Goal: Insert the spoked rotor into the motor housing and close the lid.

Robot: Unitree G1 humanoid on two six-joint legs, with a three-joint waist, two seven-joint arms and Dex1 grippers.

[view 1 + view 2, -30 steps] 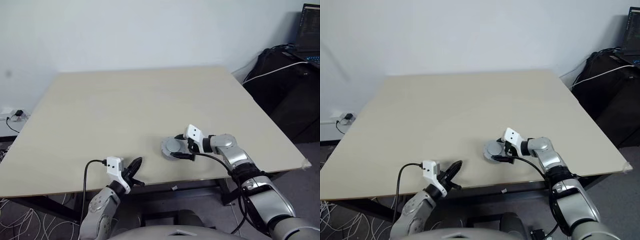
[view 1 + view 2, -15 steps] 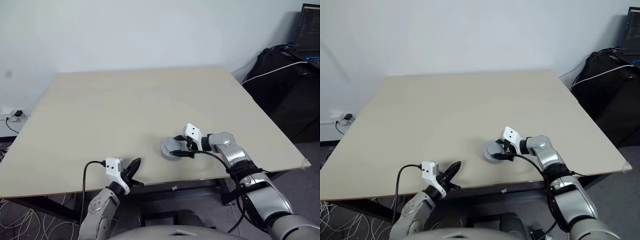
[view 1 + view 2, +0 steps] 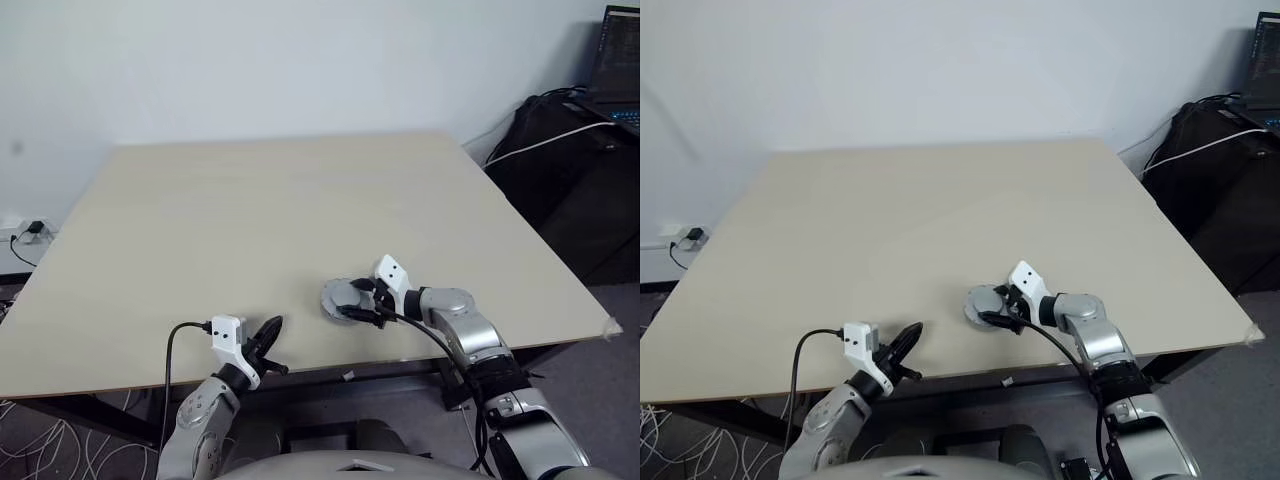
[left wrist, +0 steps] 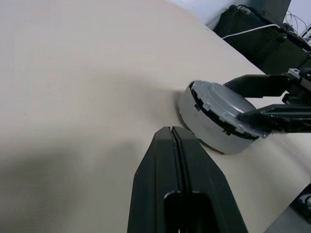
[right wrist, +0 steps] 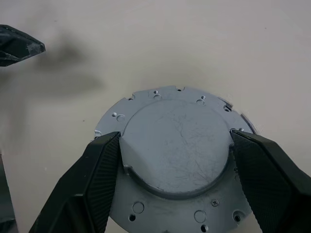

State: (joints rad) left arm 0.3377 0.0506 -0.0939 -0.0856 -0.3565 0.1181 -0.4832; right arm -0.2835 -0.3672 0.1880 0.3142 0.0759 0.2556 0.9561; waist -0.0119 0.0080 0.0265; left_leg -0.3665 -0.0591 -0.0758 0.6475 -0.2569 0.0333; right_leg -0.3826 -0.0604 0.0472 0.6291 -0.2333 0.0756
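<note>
- Near the front edge of the bench (image 3: 250, 220), we find the assembled unit: the lid (image 5: 177, 141), smooth grey face up, sits on top of a round grey body that we take to be the motor housing (image 4: 214, 128).
- We see neither copper windings nor the spoked rotor; we judge the rotor is already inside, though the lid hides the interior.
- We read the right end effector (image 5: 175, 160) as straddling the lid's raised centre disc, one finger at each side. Its fingers appear to touch the disc's rim, and have closed on it, so we call it a grip.
- We see the left end effector (image 4: 174, 145) fully closed, empty, hovering just above the bench, near the housing but apart from it.
- Step in hand, as we judge it: closing the lid, at or close to the seating stage.
- Next move calls for confirming that the lid lies flat and concentric on the housing, then freeing the right end effector straight off the disc without dragging the unit across the bench.
</note>
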